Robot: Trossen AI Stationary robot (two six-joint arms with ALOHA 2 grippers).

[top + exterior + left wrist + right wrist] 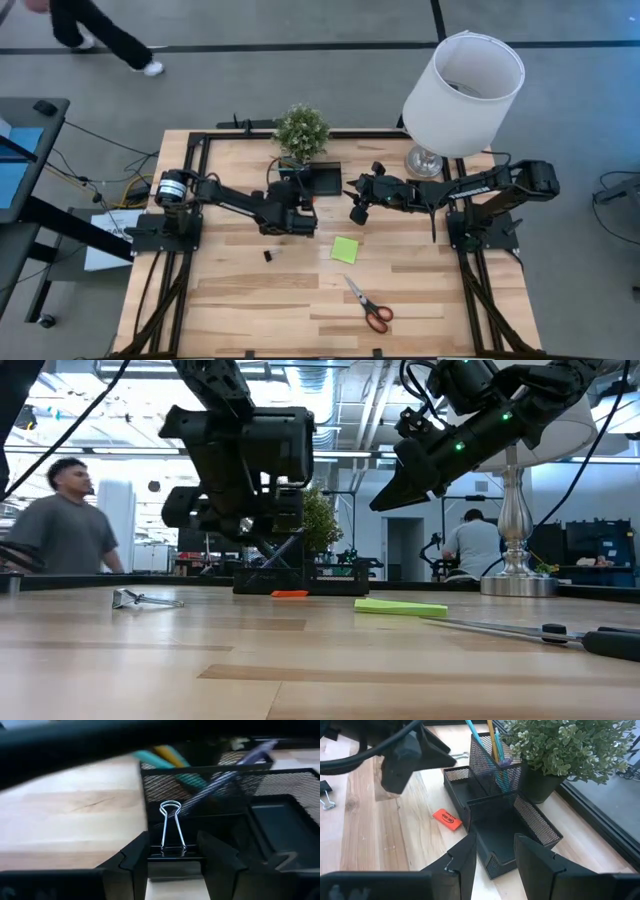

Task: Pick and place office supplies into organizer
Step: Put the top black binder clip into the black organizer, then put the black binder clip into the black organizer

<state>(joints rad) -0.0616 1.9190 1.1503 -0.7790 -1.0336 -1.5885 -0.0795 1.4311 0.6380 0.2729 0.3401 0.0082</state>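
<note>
- Wooden counter (420, 290) carried the black organizer (495, 827), partly hidden under the left arm from above.
- Left tool (173, 851) gripped a binder clip (171, 827) beside the organizer's mesh wall.
- Right tool (494, 851) was spread, empty, above the organizer's tray.
- Scissors (368, 305) lay well apart.

Pens (495, 750) stand in the organizer (500, 827) — plant (560, 745) just beside it.

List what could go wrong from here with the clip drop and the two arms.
1. The left claw grips a binder clip at the mesh organizer; released at the wall, not over a compartment, the clip could fall onto the table.
2. The right claw hovers open over the same organizer, near the left arm, so the two could collide.
3. Pens stand upright in the mesh cup and could be knocked.
</note>
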